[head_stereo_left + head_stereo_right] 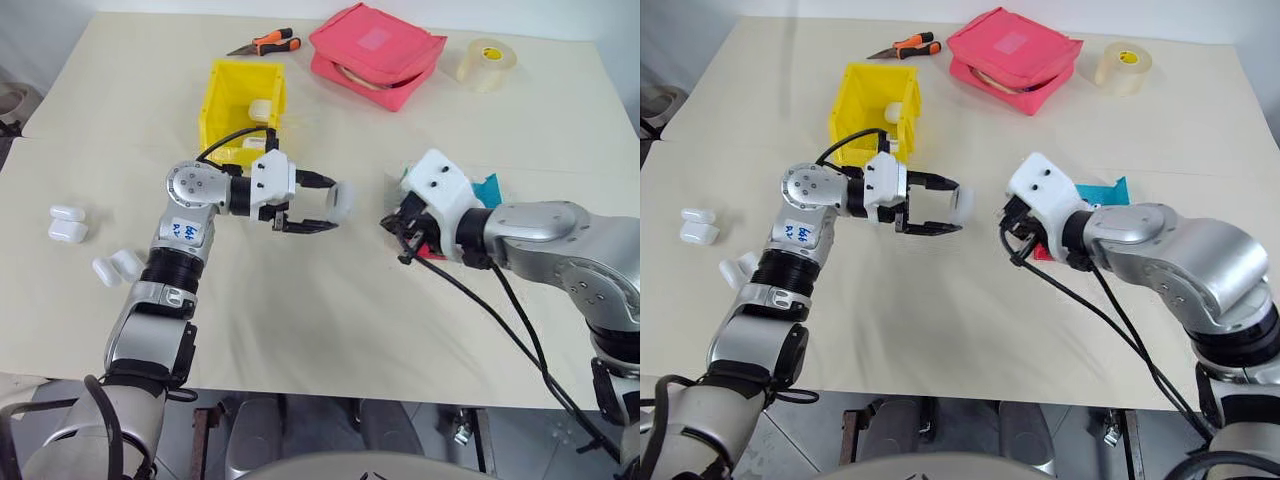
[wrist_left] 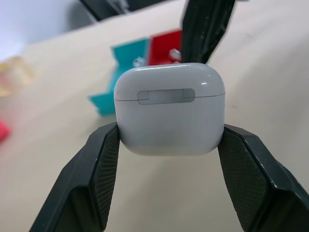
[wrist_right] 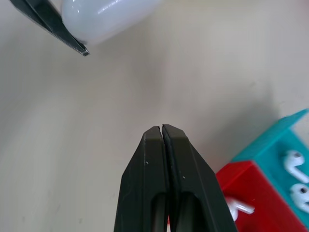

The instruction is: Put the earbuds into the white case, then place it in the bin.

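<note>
White case (image 2: 170, 108) gripped, lid closed | left claw (image 1: 318, 207) level | right claw (image 3: 161, 133) closed

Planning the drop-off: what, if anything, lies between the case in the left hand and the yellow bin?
Nothing visible. The white case sits in the left hand, with bare table up to the yellow bin.

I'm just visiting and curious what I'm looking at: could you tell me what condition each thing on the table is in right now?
Glossy white earbud case: lid closed, gripped in the left gripper.
Right gripper: shut, empty.
Bright yellow plastic bin: upright, two white cases inside.
Teal tray: holds white earbuds.
Red tray: holds an earbud.
Pink fabric pouch: partly open.
White cases at the table's left: open, lying loose.
</note>
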Robot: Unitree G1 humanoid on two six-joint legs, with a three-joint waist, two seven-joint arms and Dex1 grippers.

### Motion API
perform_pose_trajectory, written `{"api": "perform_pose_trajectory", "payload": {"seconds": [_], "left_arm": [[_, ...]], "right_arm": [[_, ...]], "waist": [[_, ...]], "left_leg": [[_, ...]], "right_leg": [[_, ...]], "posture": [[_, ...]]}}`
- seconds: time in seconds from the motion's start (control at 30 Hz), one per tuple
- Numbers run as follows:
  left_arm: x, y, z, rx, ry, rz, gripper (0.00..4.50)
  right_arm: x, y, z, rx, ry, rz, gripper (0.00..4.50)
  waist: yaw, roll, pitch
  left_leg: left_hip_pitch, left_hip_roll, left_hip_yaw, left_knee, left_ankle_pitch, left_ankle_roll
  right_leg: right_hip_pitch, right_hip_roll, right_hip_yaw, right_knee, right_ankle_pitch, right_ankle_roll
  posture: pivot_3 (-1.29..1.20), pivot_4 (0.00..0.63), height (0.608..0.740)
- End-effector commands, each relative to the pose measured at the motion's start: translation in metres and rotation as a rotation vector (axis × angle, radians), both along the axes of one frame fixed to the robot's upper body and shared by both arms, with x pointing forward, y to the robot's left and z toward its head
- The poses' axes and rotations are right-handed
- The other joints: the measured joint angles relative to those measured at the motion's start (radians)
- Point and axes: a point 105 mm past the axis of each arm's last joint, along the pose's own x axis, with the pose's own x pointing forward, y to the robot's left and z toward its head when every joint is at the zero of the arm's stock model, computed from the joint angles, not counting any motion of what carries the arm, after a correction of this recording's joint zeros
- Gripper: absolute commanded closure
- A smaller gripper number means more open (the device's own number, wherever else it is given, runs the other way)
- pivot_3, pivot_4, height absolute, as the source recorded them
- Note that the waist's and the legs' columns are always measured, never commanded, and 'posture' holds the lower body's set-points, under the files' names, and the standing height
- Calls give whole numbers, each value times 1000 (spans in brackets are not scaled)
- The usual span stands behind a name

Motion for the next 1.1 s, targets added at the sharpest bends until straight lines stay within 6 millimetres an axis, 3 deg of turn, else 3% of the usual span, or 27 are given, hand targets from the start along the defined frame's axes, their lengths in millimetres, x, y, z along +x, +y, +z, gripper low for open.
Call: {"api": "perform_pose_trajectory", "payload": {"seconds": [0.03,0.1,0.27,0.47,0.7,0.77,0.9,1.07,1.1], "left_arm": [[7,8,29,-180,-27,76,1763],[8,12,34,-235,-8,99,1763],[20,35,44,-359,11,247,1763],[37,65,54,-414,-22,454,1763],[77,136,57,-460,-36,931,1763],[82,145,54,-466,-28,989,1763],[88,128,44,-424,8,926,1763],[88,104,46,-398,4,817,96],[87,103,46,-396,5,806,9]], "right_arm": [[-14,-6,17,180,-25,71,4273],[-24,-6,19,297,28,139,3900],[-30,-15,41,446,-108,203,2193],[-35,-17,46,487,-141,265,70],[-23,-17,36,460,-143,235,24],[-22,-16,35,458,-140,236,24],[-20,-14,32,451,-128,241,24],[-15,-11,32,443,-121,250,0],[-15,-11,32,443,-120,251,0]], "waist": [[0,0,0],[0,0,0],[-1,0,0],[0,0,0],[0,0,0],[0,0,0],[3,0,0],[2,-1,0],[2,-1,0]], "left_leg": [[0,0,0,0,0,0],[0,-1,0,0,0,1],[0,-1,-1,2,0,1],[0,-1,0,4,0,1],[1,-2,0,5,0,1],[1,-2,0,5,0,1],[0,-3,0,5,0,1],[0,-3,2,5,0,1],[0,-3,2,5,0,1]], "right_leg": [[1,0,0,1,0,0],[1,0,0,1,1,1],[1,0,0,1,1,2],[2,0,0,2,1,2],[1,0,0,2,1,2],[1,0,0,3,1,2],[2,-1,0,4,1,3],[2,-1,-1,3,2,3],[2,-1,-1,3,2,3]], "posture": [[0,150,740],[0,150,740],[0,150,740],[0,150,740],[0,150,740],[0,150,740],[0,150,740],[0,150,740],[0,150,740]]}}
